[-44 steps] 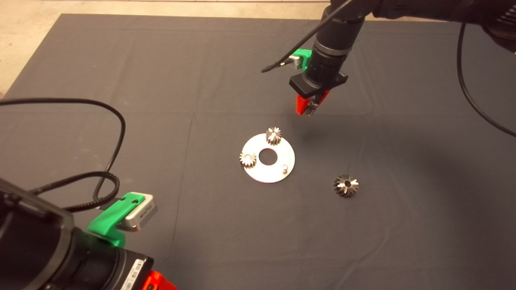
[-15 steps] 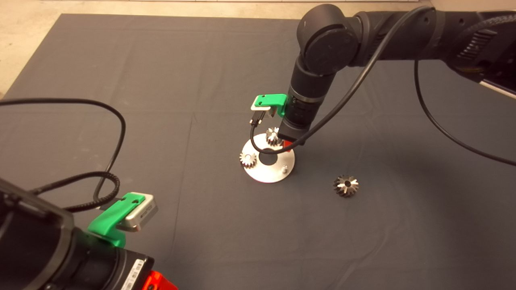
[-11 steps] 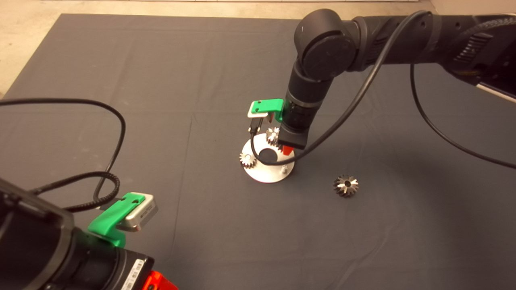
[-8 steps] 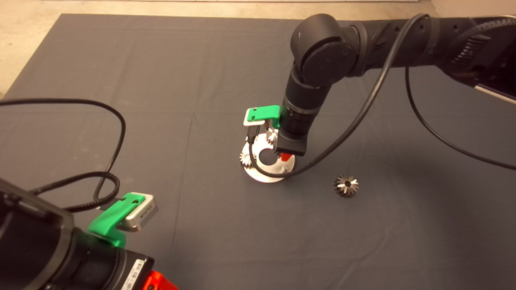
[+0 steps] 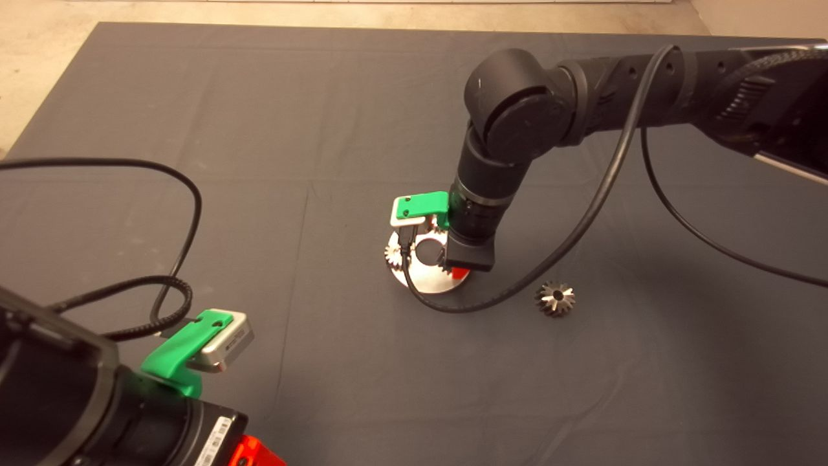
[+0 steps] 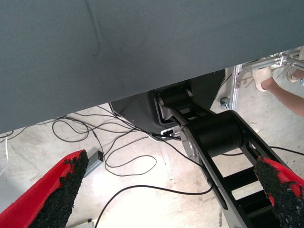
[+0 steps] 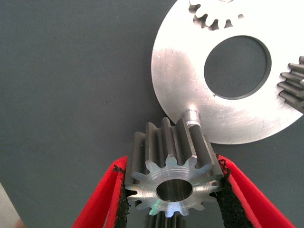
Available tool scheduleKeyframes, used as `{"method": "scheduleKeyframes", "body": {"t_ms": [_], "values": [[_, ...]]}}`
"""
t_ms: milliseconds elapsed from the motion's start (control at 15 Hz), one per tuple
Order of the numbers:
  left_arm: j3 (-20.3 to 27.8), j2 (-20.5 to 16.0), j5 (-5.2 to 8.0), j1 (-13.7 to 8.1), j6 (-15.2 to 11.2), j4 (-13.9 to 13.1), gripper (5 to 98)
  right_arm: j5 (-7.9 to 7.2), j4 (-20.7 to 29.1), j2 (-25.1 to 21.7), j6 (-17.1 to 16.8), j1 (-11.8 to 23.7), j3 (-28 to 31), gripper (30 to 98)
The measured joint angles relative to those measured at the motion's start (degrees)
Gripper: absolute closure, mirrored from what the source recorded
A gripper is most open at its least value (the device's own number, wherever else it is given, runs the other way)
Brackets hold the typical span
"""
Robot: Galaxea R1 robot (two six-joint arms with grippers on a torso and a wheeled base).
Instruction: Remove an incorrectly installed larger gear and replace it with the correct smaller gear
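right wrist view: right hand pinching the smaller gear just beside the plate's free peg; larger gear lies apart on bench; left hand spread, parked.

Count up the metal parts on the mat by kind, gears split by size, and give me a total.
Small silvery gears: 3 (the smaller gear held in the right gripper, plus two mounted gears on the plate)
Larger gear: 1
Round plate: 1
Total: 5
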Motion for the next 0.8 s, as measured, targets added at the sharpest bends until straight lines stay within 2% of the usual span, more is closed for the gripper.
{"method": "scheduleKeyframes", "body": {"t_ms": [400, 800], "values": [[0.0, 0.0, 0.0, 0.0, 0.0, 0.0, 12.7, -0.02, -0.4, -0.3, -0.1, -2.3, -1.8, 86.2], [0.0, 0.0, 0.0, 0.0, 0.0, 0.0, 12.7, 0.0, -3.0, -0.5, -0.2, -3.5, -2.4, 86.3]]}}
